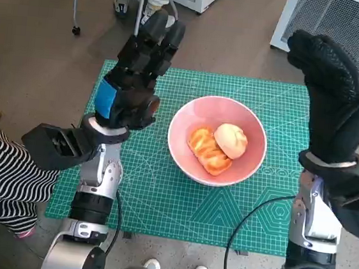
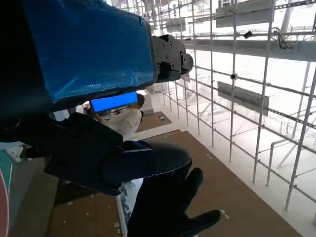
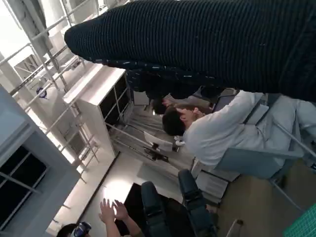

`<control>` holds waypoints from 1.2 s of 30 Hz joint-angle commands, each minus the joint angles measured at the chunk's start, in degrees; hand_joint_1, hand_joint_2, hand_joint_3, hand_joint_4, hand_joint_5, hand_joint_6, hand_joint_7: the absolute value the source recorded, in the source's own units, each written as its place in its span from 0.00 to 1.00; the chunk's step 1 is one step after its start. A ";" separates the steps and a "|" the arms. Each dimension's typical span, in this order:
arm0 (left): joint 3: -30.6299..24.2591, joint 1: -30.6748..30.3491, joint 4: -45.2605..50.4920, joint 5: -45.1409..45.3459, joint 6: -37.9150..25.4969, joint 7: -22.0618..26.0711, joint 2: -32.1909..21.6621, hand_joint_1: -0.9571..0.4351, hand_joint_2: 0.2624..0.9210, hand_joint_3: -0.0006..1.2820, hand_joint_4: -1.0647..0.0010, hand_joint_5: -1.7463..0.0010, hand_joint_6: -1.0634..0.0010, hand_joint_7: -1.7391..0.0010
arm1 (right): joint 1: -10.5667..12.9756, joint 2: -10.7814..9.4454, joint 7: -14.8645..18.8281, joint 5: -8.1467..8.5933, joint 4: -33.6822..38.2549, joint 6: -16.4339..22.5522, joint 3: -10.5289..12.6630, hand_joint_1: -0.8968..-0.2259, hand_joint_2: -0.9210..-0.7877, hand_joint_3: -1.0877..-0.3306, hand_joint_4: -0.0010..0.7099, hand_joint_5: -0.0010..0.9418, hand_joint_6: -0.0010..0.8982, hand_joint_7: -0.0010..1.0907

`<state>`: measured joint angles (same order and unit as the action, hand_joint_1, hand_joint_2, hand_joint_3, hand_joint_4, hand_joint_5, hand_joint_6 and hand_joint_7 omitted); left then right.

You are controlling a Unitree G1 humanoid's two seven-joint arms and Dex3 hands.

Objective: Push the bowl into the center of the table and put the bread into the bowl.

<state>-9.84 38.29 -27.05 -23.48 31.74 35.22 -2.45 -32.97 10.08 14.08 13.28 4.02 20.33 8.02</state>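
Green gridded matting [image 1: 159,203] covers the desk, with brown floor around it. Nearest, two pale forearms rise at either side. Between them, near the mat's middle, sits the pink bowl [image 1: 184,119], round and glossy. Inside lie the bread [image 1: 231,140], a pale rounded bun, and touching it an orange ridged pastry [image 1: 206,150]. Left hand [image 1: 132,81] is raised beside the bowl, fingers loosely spread, holding nothing. Right hand [image 1: 335,99] is lifted, fingers straight and together, empty. Beyond, a person in white [image 3: 217,131] sits.
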 commanded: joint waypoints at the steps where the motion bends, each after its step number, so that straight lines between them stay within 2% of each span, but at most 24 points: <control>1: -0.27 0.11 -0.02 -0.33 -0.25 0.02 -0.53 0.19 1.00 0.38 0.91 1.00 0.87 0.95 | 1.10 0.16 -0.28 -0.41 -0.23 -0.93 0.06 0.34 0.00 0.43 0.26 0.00 0.11 0.39; 18: 0.32 -0.27 1.63 0.79 -0.94 -1.38 -0.63 0.19 1.00 0.38 0.91 1.00 0.88 0.95 | 1.99 0.41 0.02 -0.14 -0.85 -1.19 0.27 0.34 0.00 0.43 0.26 0.00 0.11 0.39; 36: -0.13 0.01 0.82 -0.06 -0.93 -0.31 -0.64 0.20 1.00 0.39 0.91 1.00 0.88 0.94 | 3.23 0.00 0.15 -0.15 -1.78 -0.94 -0.10 0.34 0.00 0.43 0.27 0.00 0.11 0.39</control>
<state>-9.85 38.25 -26.17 -23.16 30.96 34.67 -2.61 -31.09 10.16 14.10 13.31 2.29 20.00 8.11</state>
